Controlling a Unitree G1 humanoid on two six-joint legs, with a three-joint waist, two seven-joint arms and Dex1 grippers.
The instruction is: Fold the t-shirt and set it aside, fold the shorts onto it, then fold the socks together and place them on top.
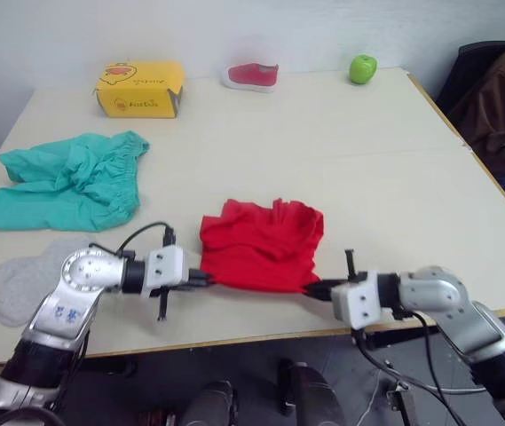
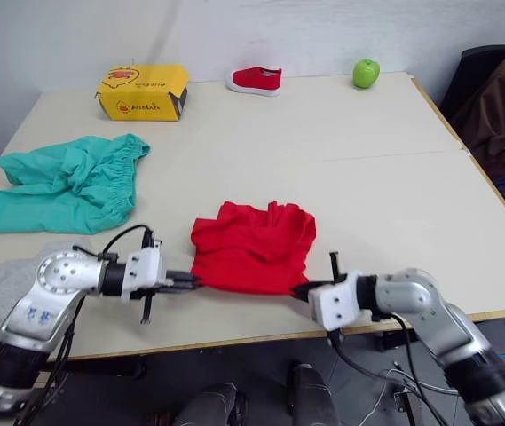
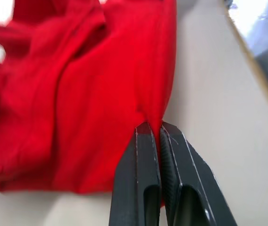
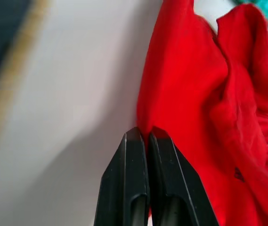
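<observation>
Low in the centre of the left eye view, the t-shirt (image 1: pixel 263 246) is lying bunched near the table's (image 1: pixel 394 169) front edge, its near hem running left to right. Both grippers are clamping that hem: the left gripper (image 1: pixel 206 278) is pinching the lower-left corner, the right gripper (image 1: pixel 312 289) the lower-right. Neither is nearer; the garment is extending away from both, toward the frame's top.

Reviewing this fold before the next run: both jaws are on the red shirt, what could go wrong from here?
1. The left gripper and right gripper each pinch only the edge of the plain bright red cotton t-shirt; thin fabric may slip out.
2. The shirt lies near the front edge of the beige table; a pull toward the robot could drag it off.
3. It is already bunched, so the fold may come out uneven.
</observation>
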